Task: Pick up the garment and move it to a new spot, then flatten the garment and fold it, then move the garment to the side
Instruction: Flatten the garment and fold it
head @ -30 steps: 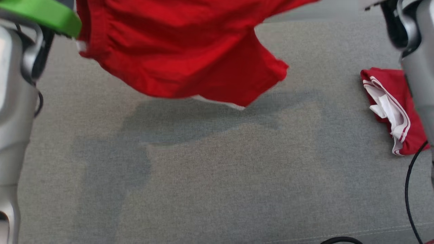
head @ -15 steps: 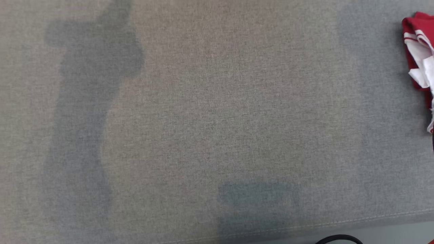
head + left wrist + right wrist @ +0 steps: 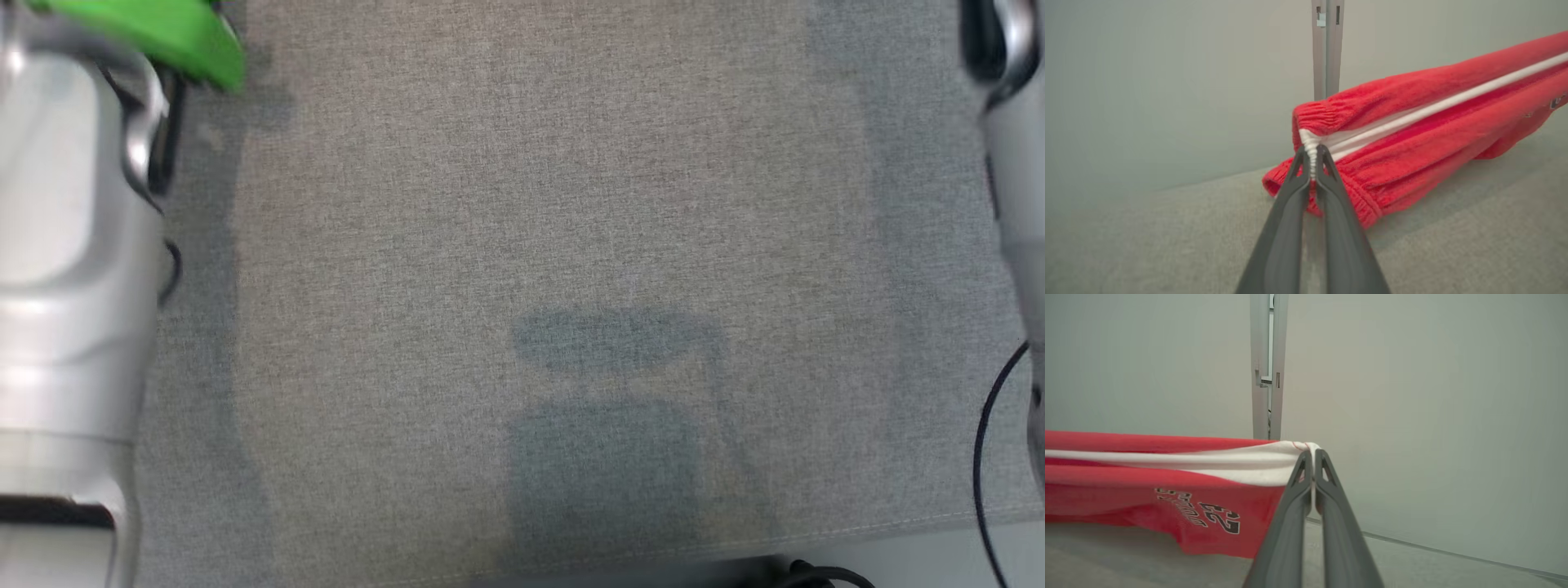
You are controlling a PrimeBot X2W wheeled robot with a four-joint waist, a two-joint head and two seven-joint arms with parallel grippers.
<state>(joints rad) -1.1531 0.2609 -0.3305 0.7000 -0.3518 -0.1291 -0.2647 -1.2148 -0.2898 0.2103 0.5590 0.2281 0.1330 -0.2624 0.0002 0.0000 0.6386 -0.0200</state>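
The garment (image 3: 1412, 134) is red knit cloth with a white stripe and an elastic hem. It hangs stretched between both grippers, just above the grey surface. My left gripper (image 3: 1311, 157) is shut on the white edge at one end, and the cloth runs off to the right in the left wrist view. In the right wrist view the garment (image 3: 1147, 490) shows a dark "23" print. There my right gripper (image 3: 1312, 459) is shut on its white edge at the other end. Whether the lower folds touch the surface I cannot tell.
The grey fabric surface (image 3: 522, 204) spreads across the head view, with a seam along its front edge. My left forearm (image 3: 65, 269) with a green band (image 3: 163, 33) stands at the left, my right forearm (image 3: 1016, 204) at the right beside a black cable (image 3: 984, 457). Behind are a pale wall and a metal post (image 3: 1267, 367).
The head view has shifted across the grey surface. The hanging red garment and the red-and-white cloth at the right have left that view. Both forearms are back at its edges.
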